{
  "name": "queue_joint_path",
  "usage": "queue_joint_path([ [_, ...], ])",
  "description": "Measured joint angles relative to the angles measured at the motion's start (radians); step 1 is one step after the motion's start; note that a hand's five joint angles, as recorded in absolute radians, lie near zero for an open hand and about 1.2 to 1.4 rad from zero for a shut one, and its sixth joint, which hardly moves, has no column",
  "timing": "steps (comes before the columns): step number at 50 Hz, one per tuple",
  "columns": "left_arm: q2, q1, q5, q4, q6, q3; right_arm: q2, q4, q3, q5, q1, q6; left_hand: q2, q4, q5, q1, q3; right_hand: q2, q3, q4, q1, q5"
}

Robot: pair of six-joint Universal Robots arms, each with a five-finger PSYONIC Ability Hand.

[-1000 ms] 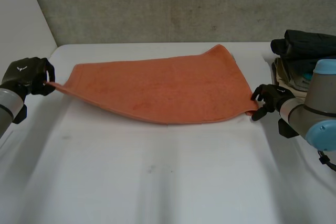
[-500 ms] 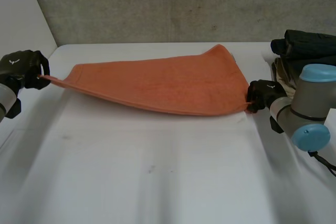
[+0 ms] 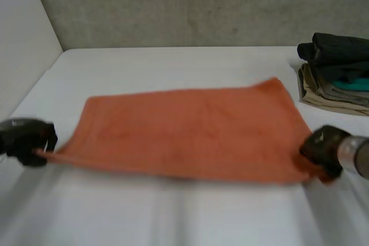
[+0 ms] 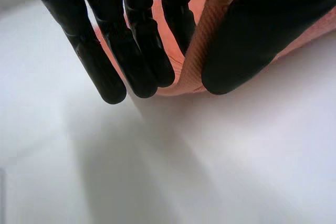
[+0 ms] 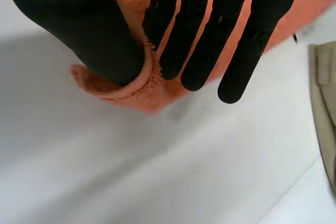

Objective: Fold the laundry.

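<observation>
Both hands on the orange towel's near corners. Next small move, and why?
Probably lift both corners and carry them toward the far edge. The left hand and right hand each pinch a near corner against the thumb, and the orange towel lies spread wide on the table, so halving it seems next.

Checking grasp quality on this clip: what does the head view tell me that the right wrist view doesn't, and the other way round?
Head view adds: the whole orange towel spread across the white table, the left hand at its near left corner, and the dark garments topping the folded stack. Right wrist view adds: the grasp itself, with the towel's corner curled and pinched between thumb and straight fingers. Both: the right hand on the near right corner, and the stack's beige cloth.
</observation>
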Motion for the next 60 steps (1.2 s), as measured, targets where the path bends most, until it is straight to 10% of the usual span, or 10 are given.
queue_joint_path([
  [5,0.008,0.022,0.023,-0.157,0.241,-0.042,-0.048,-0.023,0.058,0.001,-0.001,-0.078,0.0,0.001,0.0,0.0,0.0,0.0,0.0,0.0,0.0,0.0],
  [10,-0.042,-0.047,0.026,-0.097,0.249,-0.012,0.0,-0.136,0.013,0.022,0.04,-0.009,0.0,0.002,0.0,0.0,0.0,0.0,0.0,0.0,0.0,0.0],
  [24,-0.3,-0.278,-0.188,0.52,-0.245,0.528,0.252,-0.569,-0.53,0.221,0.188,0.109,0.0,0.003,0.0,0.0,0.001,0.0,0.0,0.001,0.0,0.0],
  [35,-0.295,-0.273,-0.382,1.049,-0.698,0.812,0.176,-1.238,-0.634,0.084,0.196,0.392,0.0,0.003,0.003,0.0,0.001,0.0,0.0,0.001,0.0,0.015],
  [60,-0.349,-0.245,-0.185,0.884,-0.61,0.28,0.349,-0.891,-0.393,-0.099,0.15,0.492,0.001,0.003,0.006,0.0,0.002,0.0,0.001,0.001,0.0,0.016],
])
